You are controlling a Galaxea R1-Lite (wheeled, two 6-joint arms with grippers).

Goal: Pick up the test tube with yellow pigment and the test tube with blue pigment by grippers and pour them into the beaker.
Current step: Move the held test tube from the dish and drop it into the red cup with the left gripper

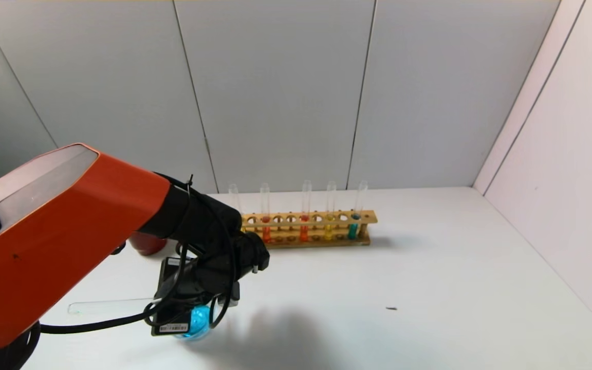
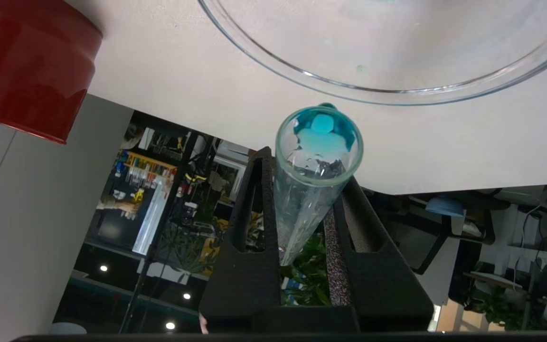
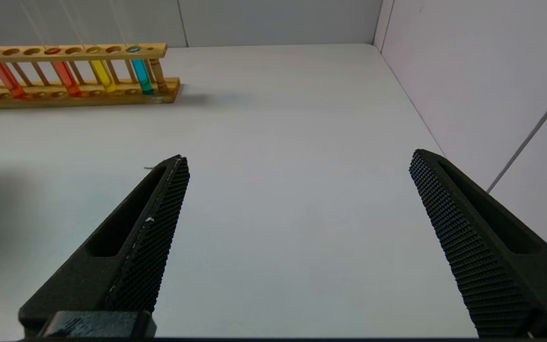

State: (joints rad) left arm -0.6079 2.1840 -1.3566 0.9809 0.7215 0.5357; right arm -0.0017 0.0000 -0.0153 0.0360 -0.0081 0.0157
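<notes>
Clamping a slim clear glass test tube with teal-blue traces [image 2: 312,180] between its jaws, the black left gripper [image 2: 302,199] on its orange-shelled arm hangs low over the white worktop [image 1: 429,288]. That tube's open mouth, tilted beyond the jaw tips, points at the rim of the low clear glass beaker [image 2: 397,71], which holds blue liquid. A dark red plastic cup [image 2: 26,66] stands off to one side of the jaws. Farther away, a wooden rack [image 1: 309,228] holds upright tubes: orange-red, a yellow-liquid tube [image 1: 329,226] and a teal-blue twin tube [image 1: 353,226]. The black right gripper [image 3: 297,213] hovers over bare worktop, jaws wide apart.
</notes>
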